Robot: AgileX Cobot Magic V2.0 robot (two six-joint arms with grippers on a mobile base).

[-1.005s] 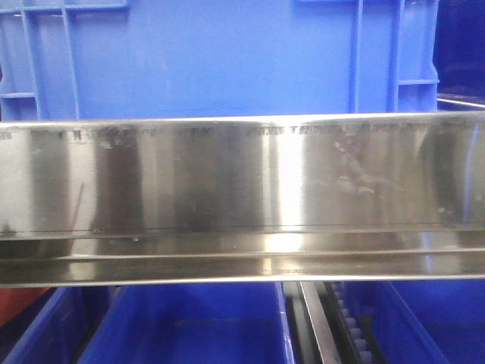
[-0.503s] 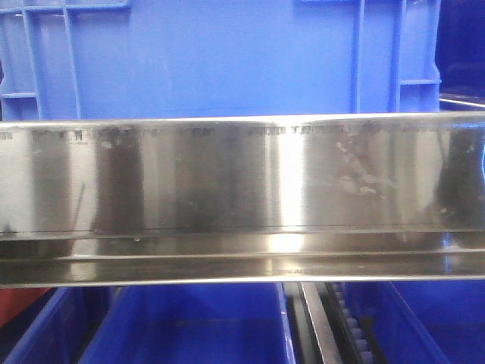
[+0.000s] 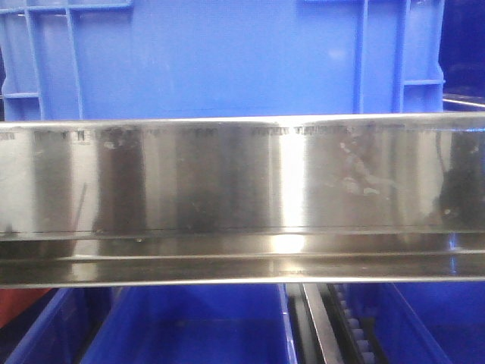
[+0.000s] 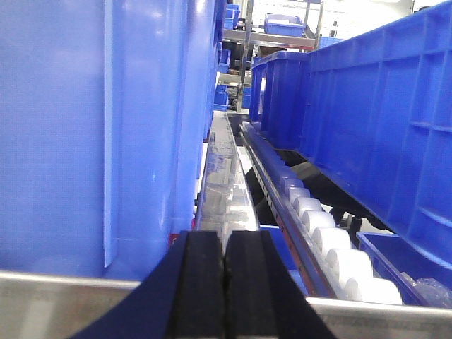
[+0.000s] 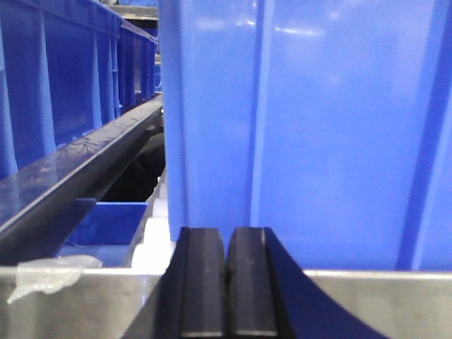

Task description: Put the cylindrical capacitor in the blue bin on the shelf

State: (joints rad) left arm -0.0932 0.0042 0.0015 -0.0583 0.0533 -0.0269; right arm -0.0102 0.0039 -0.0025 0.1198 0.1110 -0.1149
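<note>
front: we face the shelf (image 3: 242,197) rail head-on, very close | left wrist: we look over the left hand (image 4: 224,282) along a roller track | right wrist: likewise, over the right hand (image 5: 227,282) | shared: rail, blue bins (image 3: 227,61)

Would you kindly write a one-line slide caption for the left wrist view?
Left gripper, shut and empty, faces the shelf rail between blue bins, white rollers alongside.
</note>
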